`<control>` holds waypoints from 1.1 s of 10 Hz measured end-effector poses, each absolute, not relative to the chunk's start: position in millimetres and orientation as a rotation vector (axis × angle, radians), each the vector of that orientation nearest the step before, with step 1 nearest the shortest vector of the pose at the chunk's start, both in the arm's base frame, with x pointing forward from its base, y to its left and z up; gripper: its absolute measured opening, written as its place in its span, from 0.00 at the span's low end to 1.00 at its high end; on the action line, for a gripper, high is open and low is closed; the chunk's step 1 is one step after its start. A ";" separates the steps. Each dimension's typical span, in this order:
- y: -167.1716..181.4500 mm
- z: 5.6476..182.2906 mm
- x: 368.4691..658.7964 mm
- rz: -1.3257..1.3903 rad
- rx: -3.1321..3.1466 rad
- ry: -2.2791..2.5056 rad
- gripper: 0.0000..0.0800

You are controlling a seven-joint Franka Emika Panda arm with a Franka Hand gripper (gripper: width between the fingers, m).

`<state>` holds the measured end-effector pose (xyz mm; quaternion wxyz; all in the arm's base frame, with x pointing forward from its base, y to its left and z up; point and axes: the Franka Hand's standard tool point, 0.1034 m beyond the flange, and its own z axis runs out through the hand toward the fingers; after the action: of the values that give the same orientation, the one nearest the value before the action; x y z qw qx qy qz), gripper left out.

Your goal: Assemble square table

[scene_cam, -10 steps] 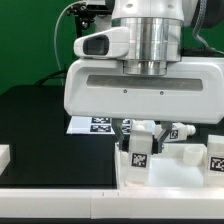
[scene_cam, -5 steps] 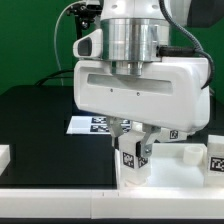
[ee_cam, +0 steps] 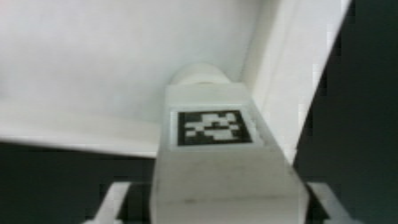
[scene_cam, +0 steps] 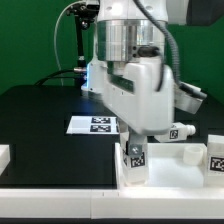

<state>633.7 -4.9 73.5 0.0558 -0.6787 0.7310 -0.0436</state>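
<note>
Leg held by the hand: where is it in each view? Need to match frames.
Exterior view: the leg stands upright low in the picture, just to the exterior view's right of centre, gripped by the hand at a corner of the table top.
Wrist view: the leg fills the centre, with the white table top behind it.
Shared landmark: the black-and-white tag on the leg.
</note>
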 end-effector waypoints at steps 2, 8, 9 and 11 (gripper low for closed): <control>-1.8 73.6 632.4 -0.128 -1.826 2.385 0.36; 2.5 68.3 625.3 -0.098 -2.646 1.530 0.79; 1.8 68.1 625.5 -0.103 -2.673 1.485 0.81; 0.9 68.0 625.5 -0.111 -2.759 1.330 0.81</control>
<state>625.5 0.9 68.0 0.0384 -0.8996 0.4335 -0.0361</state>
